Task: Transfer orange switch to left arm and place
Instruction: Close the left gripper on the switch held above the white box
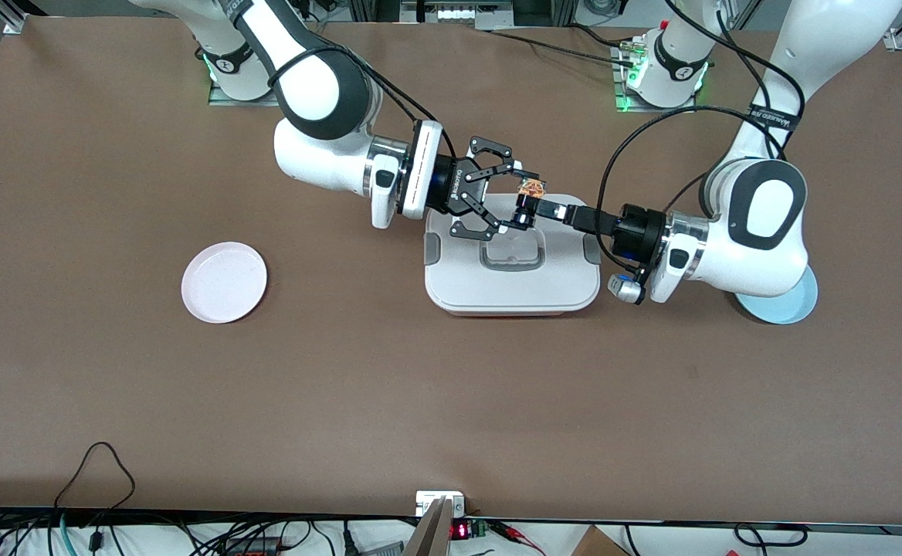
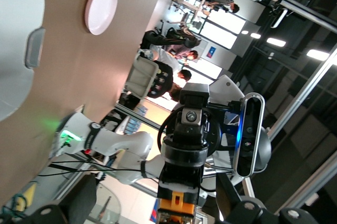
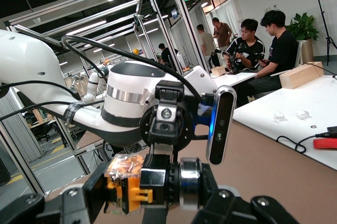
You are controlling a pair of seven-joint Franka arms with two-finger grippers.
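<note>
The orange switch (image 1: 530, 194) hangs in the air over the white box (image 1: 513, 286), at the edge toward the robots' bases. My right gripper (image 1: 519, 199) reaches in from the right arm's end and is shut on the switch. In the right wrist view its pads clamp the two ends of the switch (image 3: 126, 182), the clear orange block against one and the metal ring against the other. My left gripper (image 1: 545, 208) meets it from the left arm's end with its fingers open. In the left wrist view the switch (image 2: 178, 207) sits between those spread fingers.
A pink plate (image 1: 224, 282) lies toward the right arm's end of the table. A light blue plate (image 1: 787, 307) lies toward the left arm's end, partly under the left arm. The box has grey side clips and a recessed handle (image 1: 511, 255).
</note>
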